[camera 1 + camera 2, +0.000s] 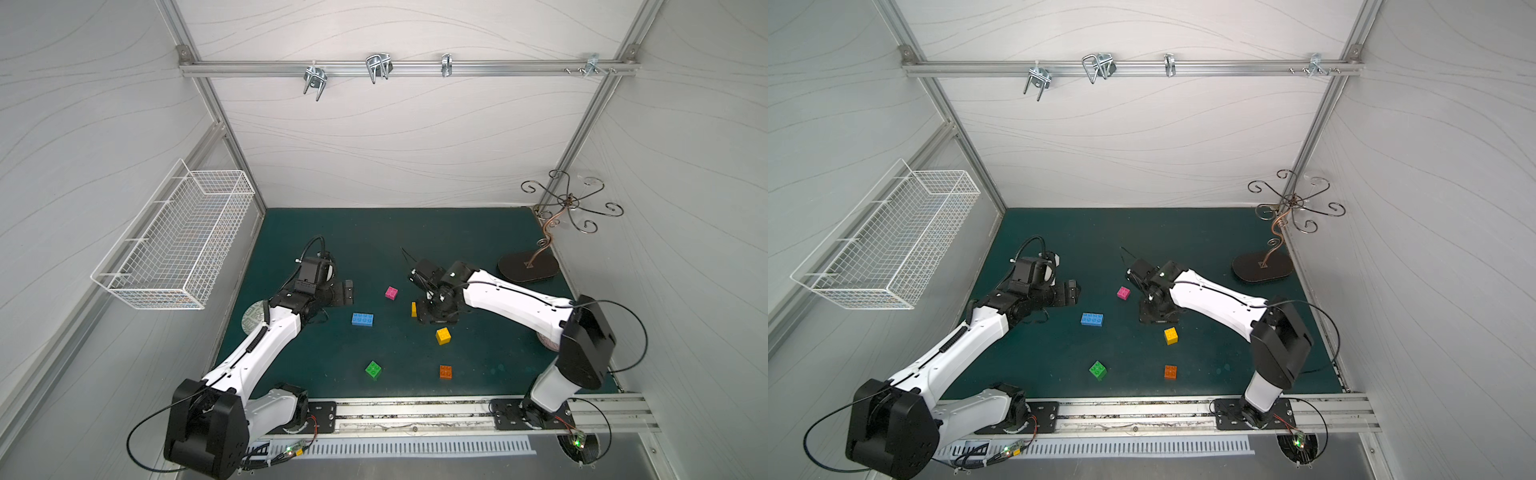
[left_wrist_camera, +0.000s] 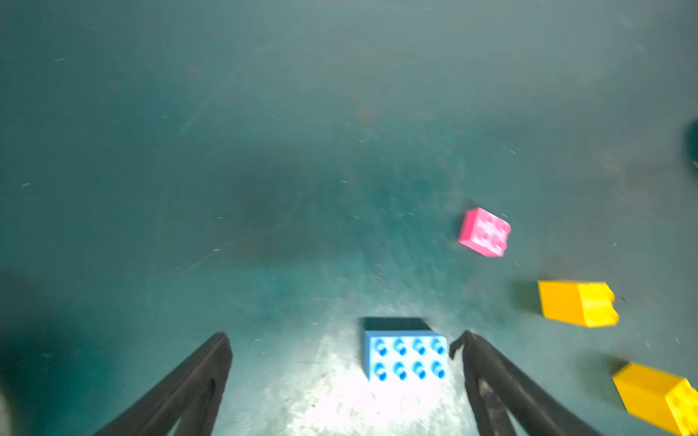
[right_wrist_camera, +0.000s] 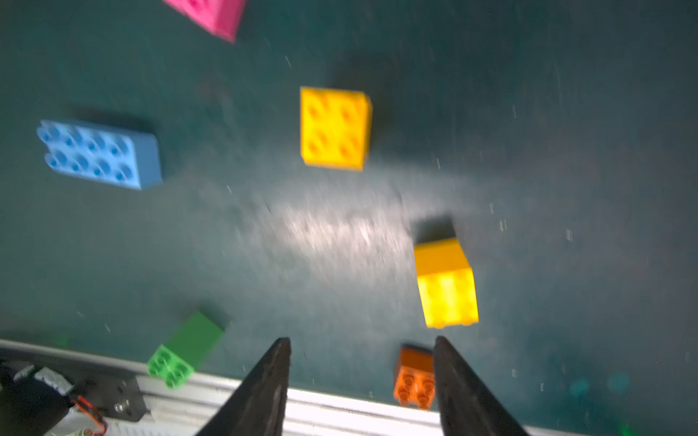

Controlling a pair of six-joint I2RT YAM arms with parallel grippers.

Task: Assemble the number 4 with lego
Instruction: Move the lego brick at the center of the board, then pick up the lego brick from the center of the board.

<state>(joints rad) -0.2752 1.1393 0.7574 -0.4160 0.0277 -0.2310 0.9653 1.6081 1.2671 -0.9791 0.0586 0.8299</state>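
The lego bricks lie loose and apart on the green mat (image 1: 478,365); no joined number 4 is in view. Pink (image 1: 391,293) is at mid-mat, blue (image 1: 362,319) to its left, and green (image 1: 373,369) and orange (image 1: 445,371) are nearer the front. One yellow brick (image 1: 443,336) lies free. The other yellow brick (image 1: 414,309) peeks out beside my right gripper (image 1: 432,315). That gripper (image 3: 362,339) is open and holds nothing. My left gripper (image 1: 348,291) hangs open left of the pink brick, and the blue brick (image 2: 406,355) lies beyond its tips (image 2: 342,336).
A white wire basket (image 1: 174,241) hangs on the left wall. A metal hook stand (image 1: 528,266) stands at the back right. A patterned ball (image 1: 252,318) lies under my left arm and another (image 1: 547,341) under my right arm. A metal rail (image 1: 415,409) runs along the front edge.
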